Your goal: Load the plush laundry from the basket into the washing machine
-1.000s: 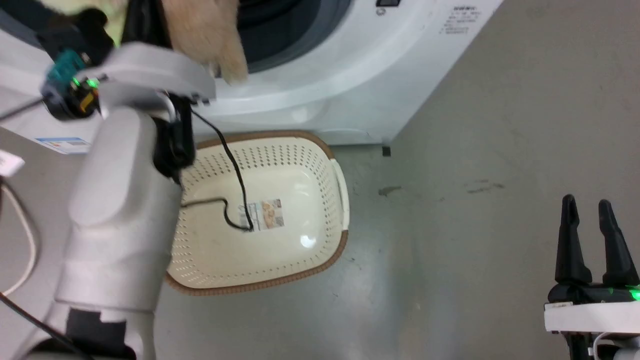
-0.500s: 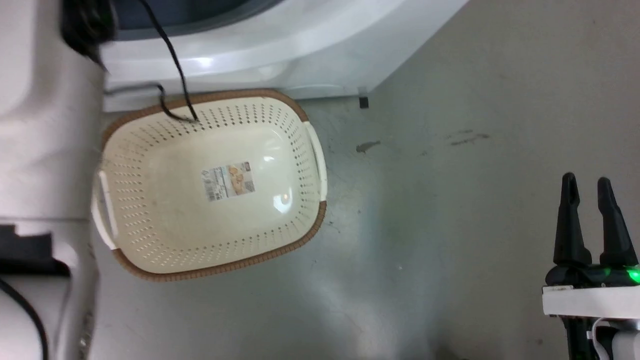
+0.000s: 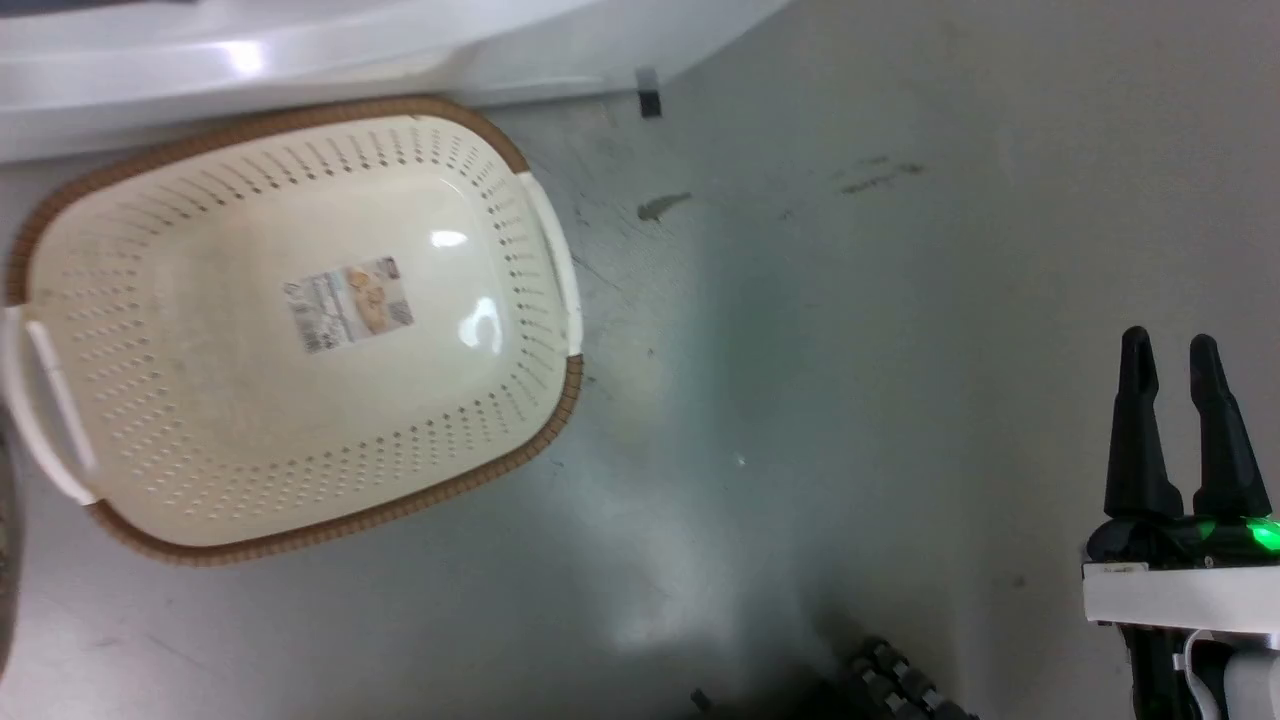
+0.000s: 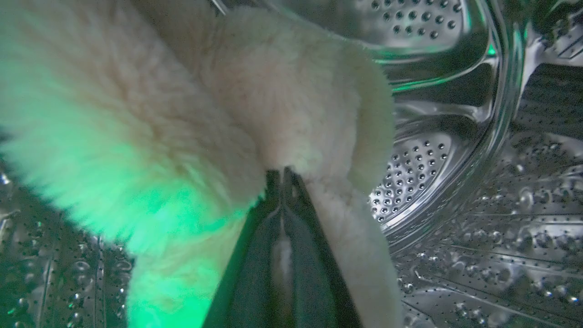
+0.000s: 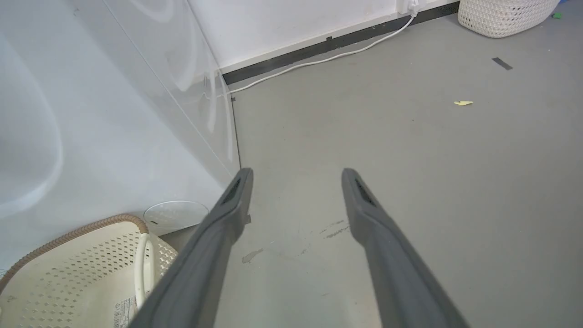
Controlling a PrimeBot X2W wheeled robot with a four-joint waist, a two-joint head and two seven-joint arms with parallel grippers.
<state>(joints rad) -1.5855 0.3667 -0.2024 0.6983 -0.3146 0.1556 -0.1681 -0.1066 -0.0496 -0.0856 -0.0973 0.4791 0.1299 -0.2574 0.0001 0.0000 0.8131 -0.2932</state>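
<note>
Where grey floor [image 3: 850, 400] meets the washer [image 3: 300, 50], the basket [image 3: 290, 330] sits just before its base, left handle cropped; the right gripper [image 3: 1170, 345] hangs well to the washer's right. Inside the washer's steel drum [image 4: 432, 159], the left gripper [image 4: 282, 175] pinches the plush [image 4: 182, 114], green-lit, its edges cut off. Beside the washer, the right fingers [image 5: 227, 214] stand wide over scuffed floor; a white cable [image 5: 319, 61] follows the wall [image 5: 296, 23] behind the washer.

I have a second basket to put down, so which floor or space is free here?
Free: the grey floor between the oval cream perforated basket and the open right gripper, and the basket's own bottom, bare except its label. Crowded: the steel drum, where the left gripper holds the fluffy cream plush toy.
</note>
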